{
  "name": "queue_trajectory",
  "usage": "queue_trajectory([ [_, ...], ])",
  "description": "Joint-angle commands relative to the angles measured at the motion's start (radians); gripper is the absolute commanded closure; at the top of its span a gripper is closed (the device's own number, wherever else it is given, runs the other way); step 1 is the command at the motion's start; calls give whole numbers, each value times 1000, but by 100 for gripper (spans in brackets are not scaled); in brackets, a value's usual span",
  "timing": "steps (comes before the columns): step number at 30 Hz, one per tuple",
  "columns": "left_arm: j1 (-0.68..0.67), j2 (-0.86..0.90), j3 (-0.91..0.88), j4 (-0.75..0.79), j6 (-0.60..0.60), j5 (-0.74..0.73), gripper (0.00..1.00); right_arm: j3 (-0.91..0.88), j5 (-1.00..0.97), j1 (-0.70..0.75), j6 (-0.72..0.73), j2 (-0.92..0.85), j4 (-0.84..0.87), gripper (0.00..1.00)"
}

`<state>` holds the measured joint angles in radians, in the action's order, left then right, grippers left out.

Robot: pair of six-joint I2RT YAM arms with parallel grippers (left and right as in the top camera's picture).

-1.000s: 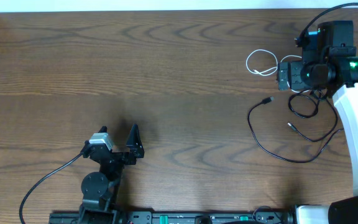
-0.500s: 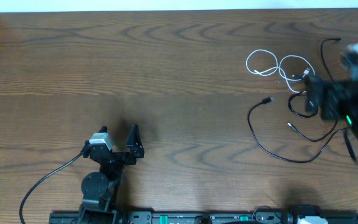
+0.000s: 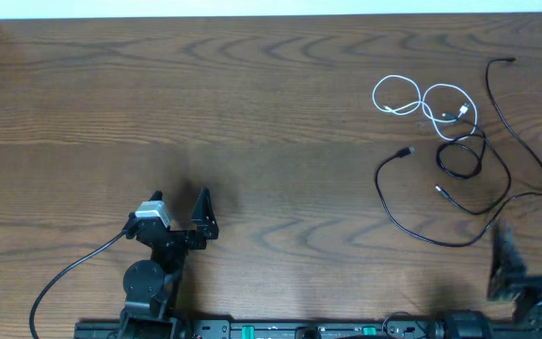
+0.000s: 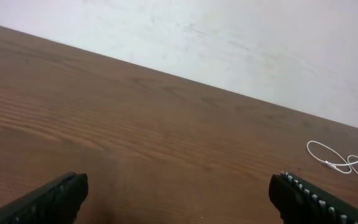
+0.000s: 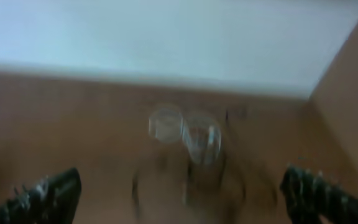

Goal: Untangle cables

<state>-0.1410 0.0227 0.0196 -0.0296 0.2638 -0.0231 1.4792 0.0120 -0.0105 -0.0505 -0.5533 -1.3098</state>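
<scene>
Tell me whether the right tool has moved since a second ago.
Yes. The right tool has withdrawn from beside the white cable toward the near edge of the table.

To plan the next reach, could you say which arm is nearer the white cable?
Right. The right arm is at the near edge, below the white cable; the left arm is far to its left.

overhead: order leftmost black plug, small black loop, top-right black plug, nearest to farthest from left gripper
From the left gripper:
1. leftmost black plug, left side of the cables
2. small black loop, in the middle
3. top-right black plug, far right corner
</scene>
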Motion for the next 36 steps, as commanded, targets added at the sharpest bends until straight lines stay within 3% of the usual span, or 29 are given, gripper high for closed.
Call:
queue_trajectory([
  [1, 0, 1, -16, -43, -12, 20, 2, -60, 6, -3, 13, 43, -31, 1],
  [18, 0, 1, -16, -43, -12, 20, 2, -710, 6, -3, 13, 494, 343, 1],
  [23, 0, 1, -16, -43, -12, 20, 2, -879, 6, -3, 13, 548, 610, 1],
  [28, 0, 1, -16, -43, -12, 20, 2, -1063, 6, -3, 13, 548, 988, 1],
  [36, 0, 1, -16, -43, -12, 20, 2, -1341, 6, -4, 13, 548, 1250, 1],
])
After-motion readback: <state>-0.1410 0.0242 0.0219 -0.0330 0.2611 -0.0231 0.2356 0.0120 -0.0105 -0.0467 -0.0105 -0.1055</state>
